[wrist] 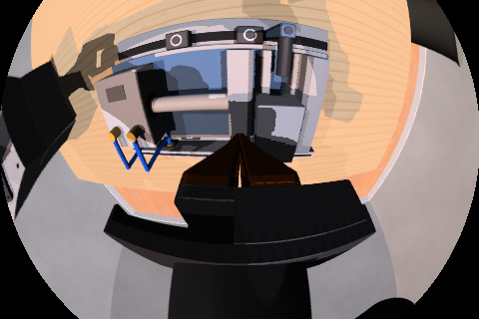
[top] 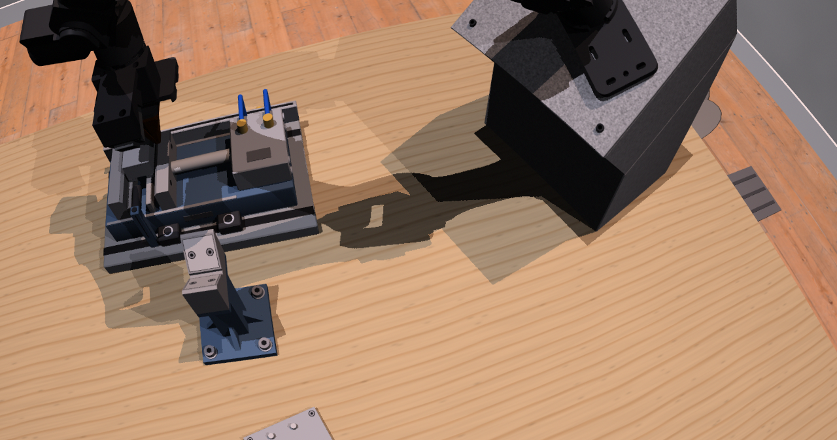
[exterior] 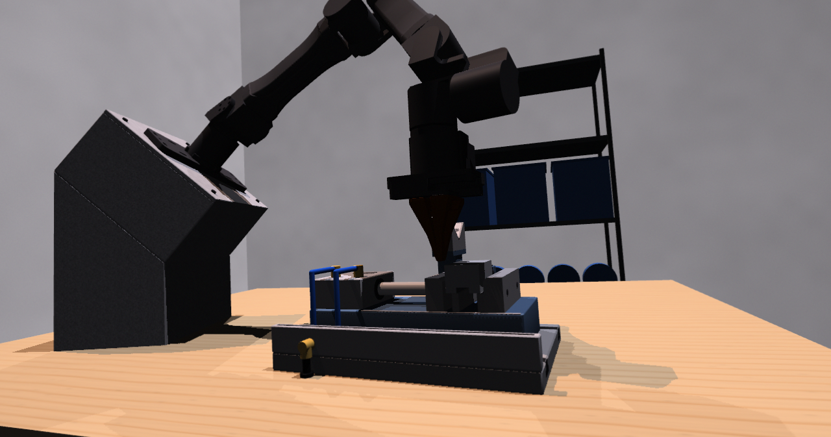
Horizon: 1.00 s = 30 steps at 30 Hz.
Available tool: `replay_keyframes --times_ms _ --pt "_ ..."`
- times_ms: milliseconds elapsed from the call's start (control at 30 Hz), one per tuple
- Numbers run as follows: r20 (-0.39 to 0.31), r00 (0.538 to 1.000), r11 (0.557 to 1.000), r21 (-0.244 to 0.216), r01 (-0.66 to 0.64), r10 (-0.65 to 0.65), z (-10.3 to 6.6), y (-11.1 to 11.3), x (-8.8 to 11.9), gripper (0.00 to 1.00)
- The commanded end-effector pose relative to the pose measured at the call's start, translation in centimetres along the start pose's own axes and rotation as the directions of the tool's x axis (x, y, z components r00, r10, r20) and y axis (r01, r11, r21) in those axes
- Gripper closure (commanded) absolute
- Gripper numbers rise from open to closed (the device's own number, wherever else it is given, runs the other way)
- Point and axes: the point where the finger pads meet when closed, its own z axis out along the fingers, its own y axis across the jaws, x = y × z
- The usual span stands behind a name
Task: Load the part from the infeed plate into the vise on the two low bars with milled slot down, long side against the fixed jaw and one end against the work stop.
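The grey part (top: pixel 135 161) (exterior: pixel 465 276) (wrist: pixel 280 122) sits between the vise's moving jaw (top: pixel 165 187) (exterior: pixel 434 293) (wrist: pixel 240 72) and fixed jaw (top: pixel 118 186) (exterior: pixel 503 290), at the end away from the work stop (wrist: pixel 284 57). A gap shows between the stop's rod and the part's near end. The low bars (wrist: pixel 266 72) show beside the rod. A narrow notch shows at the part's underside in the exterior view; its contact with the bars and fixed jaw is unclear. My gripper (exterior: pixel 439 258) (wrist: pixel 239 140) is shut and empty, pointing down above the moving-jaw side of the part.
The air cylinder (top: pixel 260 153) (wrist: pixel 120 102) with blue hoses stands beyond the moving jaw. The V-block (top: pixel 201 253) (exterior: pixel 459 239) stands on a blue pedestal beside the vise. The infeed plate (top: pixel 304 428) shows at the bottom edge of the top view, partly cut off.
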Motion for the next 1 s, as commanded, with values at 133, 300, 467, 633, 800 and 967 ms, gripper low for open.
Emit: replay_keyframes --times_ms 133,300,467,633,800,967 --pt "-0.009 1.0 0.999 0.039 0.009 -0.008 -1.26 -1.26 -0.12 1.0" --pt "-0.009 1.0 0.999 0.039 0.009 -0.008 -1.27 -1.28 -0.12 1.0" --pt "-0.008 1.0 0.999 0.033 0.006 -0.006 -1.1 -1.36 -0.1 1.0" --pt "-0.004 1.0 1.0 0.016 -0.001 0.001 -0.63 -0.96 -0.04 1.0" --pt "-0.006 1.0 1.0 0.017 -0.006 0.006 -0.69 -0.92 0.25 1.0" --pt "-0.006 1.0 1.0 0.017 -0.006 0.006 -0.69 -0.92 0.25 1.0"
